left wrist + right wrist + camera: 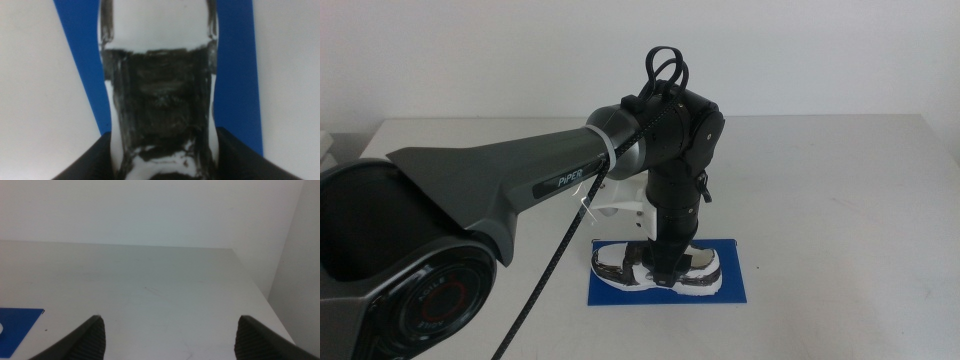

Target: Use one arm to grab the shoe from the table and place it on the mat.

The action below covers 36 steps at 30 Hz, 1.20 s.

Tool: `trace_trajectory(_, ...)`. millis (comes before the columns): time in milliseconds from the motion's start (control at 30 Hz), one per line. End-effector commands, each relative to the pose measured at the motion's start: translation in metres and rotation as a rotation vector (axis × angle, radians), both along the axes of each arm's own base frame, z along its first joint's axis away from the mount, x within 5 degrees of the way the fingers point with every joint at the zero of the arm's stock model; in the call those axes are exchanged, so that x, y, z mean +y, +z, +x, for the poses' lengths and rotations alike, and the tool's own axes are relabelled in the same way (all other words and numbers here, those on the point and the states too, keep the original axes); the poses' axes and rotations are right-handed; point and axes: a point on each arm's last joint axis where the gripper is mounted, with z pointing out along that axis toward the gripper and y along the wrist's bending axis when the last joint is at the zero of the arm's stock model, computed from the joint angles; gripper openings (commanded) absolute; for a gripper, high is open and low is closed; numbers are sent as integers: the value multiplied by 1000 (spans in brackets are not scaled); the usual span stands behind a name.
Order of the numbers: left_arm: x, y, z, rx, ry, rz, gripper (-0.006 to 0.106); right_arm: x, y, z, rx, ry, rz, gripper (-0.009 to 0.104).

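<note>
Shoe [658, 266] lies on the mat [740, 285], fully within its edges, toe pointing left. Left gripper [666, 272] comes down over the shoe's middle, jaws clamped on either side of it. Right gripper [170, 335] waits beside the mat, jaws spread wide over bare table [165, 280].

I see the mat [735, 285] lying flat on the worktop [840, 180], toward its near edge. The shoe [620, 266] lies lengthwise across most of the mat. My left arm [520, 185] reaches in from the left, its tool [668, 272] directly above the shoe's middle, straddling it. From the right wrist, I see one mat corner [17, 325] and open worktop [160, 280] beyond.
</note>
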Motion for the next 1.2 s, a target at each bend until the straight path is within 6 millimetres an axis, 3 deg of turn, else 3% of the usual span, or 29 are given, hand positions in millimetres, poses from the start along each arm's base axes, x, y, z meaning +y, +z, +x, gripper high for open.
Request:
trace_trajectory(0, -1, 31, -4, -41, 19, -55, 66, -1, 11, -2, -107, -7, -25, 66)
trace_trajectory(200, 0, 45, -6, -18, 17, -30, 80, -1, 11, -2, -107, -7, -25, 66)
trace_trajectory(667, 11, 106, -12, -160, 12, -107, 79, -1, 11, -2, -107, -7, -25, 66)
trace_trajectory(900, 33, 159, -24, -324, -62, -101, 79, -1, 11, -2, -107, -7, -25, 66)
trace_trajectory(1167, 87, 237, -40, -682, -383, 199, 79, -1, 11, -2, -107, -7, -25, 66)
